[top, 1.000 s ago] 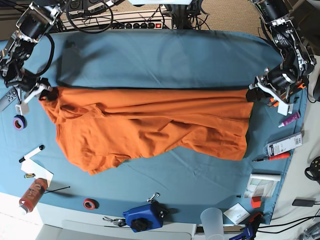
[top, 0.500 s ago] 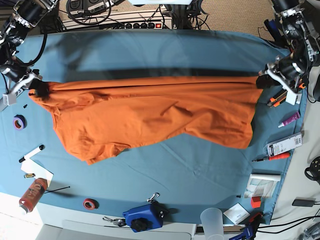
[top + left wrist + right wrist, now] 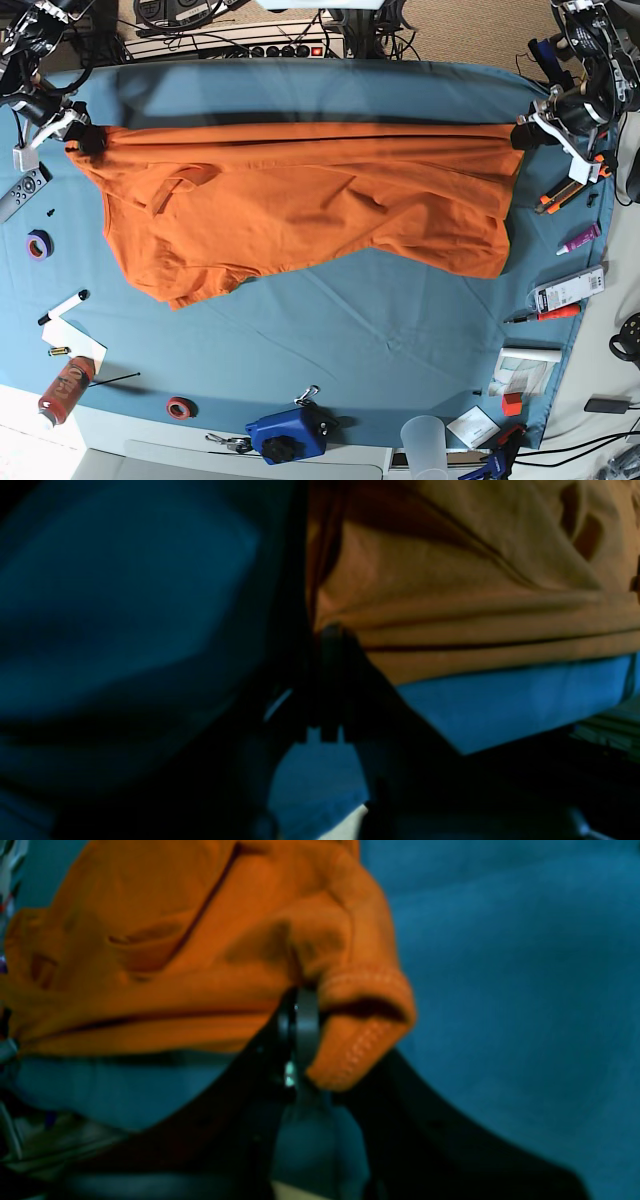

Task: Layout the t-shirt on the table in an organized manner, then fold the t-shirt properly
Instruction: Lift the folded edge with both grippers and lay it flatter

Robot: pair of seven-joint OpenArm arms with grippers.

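The orange t-shirt is stretched wide across the far half of the teal tabletop, its top edge pulled into a nearly straight line from 9 o'clock to 3 o'clock in the base view. The rest of the cloth hangs toward 6 o'clock in loose wrinkles, with the lower corner at 7 o'clock sagging further than the corner at 4 o'clock.

The left hand sits at the 3 o'clock end of that edge and is closed on a corner of the t-shirt; its wrist view shows dark fingers pinching bunched orange folds.

The right hand sits at the 9 o'clock end, likewise clamped on the shirt. Its wrist view shows a stitched hem wrapped over the closed fingers.

Along the tabletop's margins lie a marker, a roll of purple tape, a red tape roll and a blue tool, all well apart from the shirt.
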